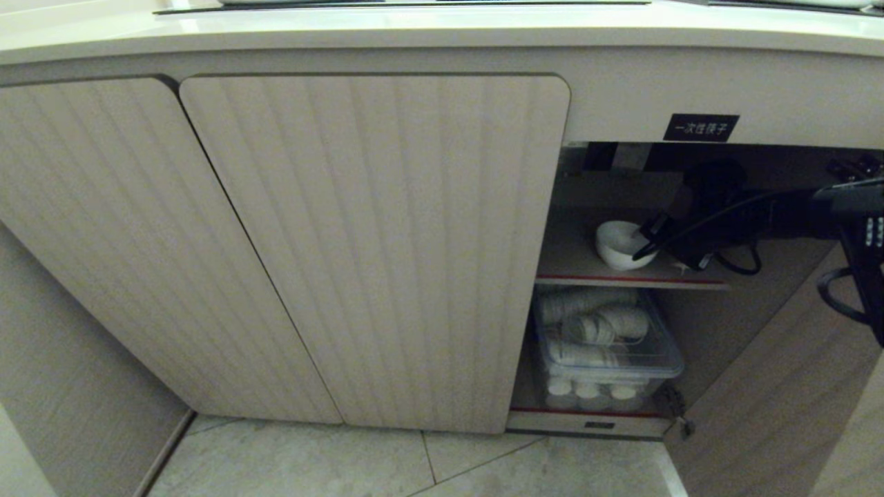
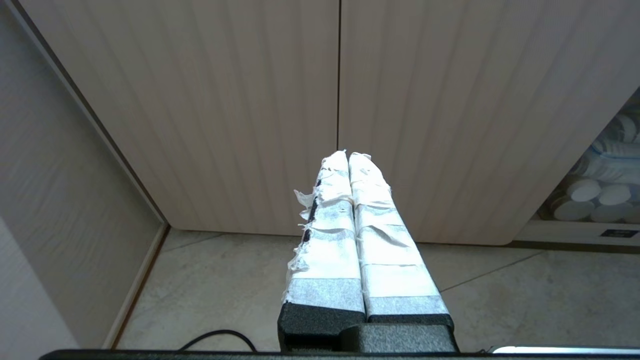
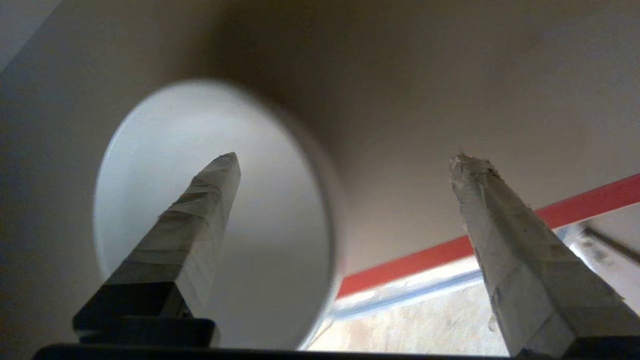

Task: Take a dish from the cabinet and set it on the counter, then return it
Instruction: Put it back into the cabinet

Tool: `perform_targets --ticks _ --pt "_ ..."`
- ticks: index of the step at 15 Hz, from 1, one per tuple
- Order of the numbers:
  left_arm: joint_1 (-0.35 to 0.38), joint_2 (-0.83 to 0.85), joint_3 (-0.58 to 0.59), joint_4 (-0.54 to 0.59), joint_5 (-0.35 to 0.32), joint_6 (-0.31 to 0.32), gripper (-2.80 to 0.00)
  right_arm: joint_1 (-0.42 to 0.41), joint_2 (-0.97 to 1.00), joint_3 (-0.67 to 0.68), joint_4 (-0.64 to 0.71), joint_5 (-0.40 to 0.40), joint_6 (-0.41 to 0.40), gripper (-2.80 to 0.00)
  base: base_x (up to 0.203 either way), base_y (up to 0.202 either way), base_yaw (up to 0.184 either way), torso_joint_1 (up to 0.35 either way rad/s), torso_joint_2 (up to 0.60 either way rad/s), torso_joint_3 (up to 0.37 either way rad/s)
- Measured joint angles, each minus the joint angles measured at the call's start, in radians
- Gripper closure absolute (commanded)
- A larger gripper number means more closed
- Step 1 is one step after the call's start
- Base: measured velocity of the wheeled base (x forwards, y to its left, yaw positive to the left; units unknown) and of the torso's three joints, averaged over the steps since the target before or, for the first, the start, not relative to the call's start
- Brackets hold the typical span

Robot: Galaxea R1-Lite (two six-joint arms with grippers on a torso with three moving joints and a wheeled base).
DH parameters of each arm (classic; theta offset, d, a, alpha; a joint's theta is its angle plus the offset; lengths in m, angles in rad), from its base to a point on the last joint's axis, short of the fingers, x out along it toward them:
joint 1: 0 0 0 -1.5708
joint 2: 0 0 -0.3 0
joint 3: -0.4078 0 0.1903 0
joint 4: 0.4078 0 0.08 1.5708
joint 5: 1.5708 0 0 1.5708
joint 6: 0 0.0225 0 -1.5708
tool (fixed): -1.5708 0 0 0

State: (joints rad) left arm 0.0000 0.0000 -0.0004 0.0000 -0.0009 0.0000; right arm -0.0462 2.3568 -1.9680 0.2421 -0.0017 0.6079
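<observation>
The dish (image 1: 617,243), a small plain white bowl, stands on the upper red-edged shelf (image 1: 625,279) inside the cabinet (image 1: 373,241), whose right-hand bay is open. My right gripper (image 1: 659,252) reaches into that bay from the right and is open wide. In the right wrist view the right gripper (image 3: 347,160) has one taped finger over the inside of the dish (image 3: 165,135) and the other well clear outside its rim. My left gripper (image 2: 348,155) hangs shut and empty low in front of the closed ribbed doors. The counter (image 1: 414,31) runs along the top.
Below the dish's shelf sits a clear plastic bin (image 1: 608,348) full of stacked white disposable cups. A black label (image 1: 701,128) is fixed above the open bay. The swung-out door (image 1: 766,414) stands at the right. Pale floor tiles (image 1: 311,462) lie in front.
</observation>
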Motion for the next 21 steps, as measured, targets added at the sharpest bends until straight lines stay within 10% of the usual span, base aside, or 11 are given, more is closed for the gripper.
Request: perform_targets --ticks 21 --pt "0.0 0.0 0.0 0.0 0.0 0.0 0.0 -0.02 -0.058 0.308 -0.567 -0.028 -0.186 -2.8 0.0 0.0 0.0 0.0 0.0 0.0"
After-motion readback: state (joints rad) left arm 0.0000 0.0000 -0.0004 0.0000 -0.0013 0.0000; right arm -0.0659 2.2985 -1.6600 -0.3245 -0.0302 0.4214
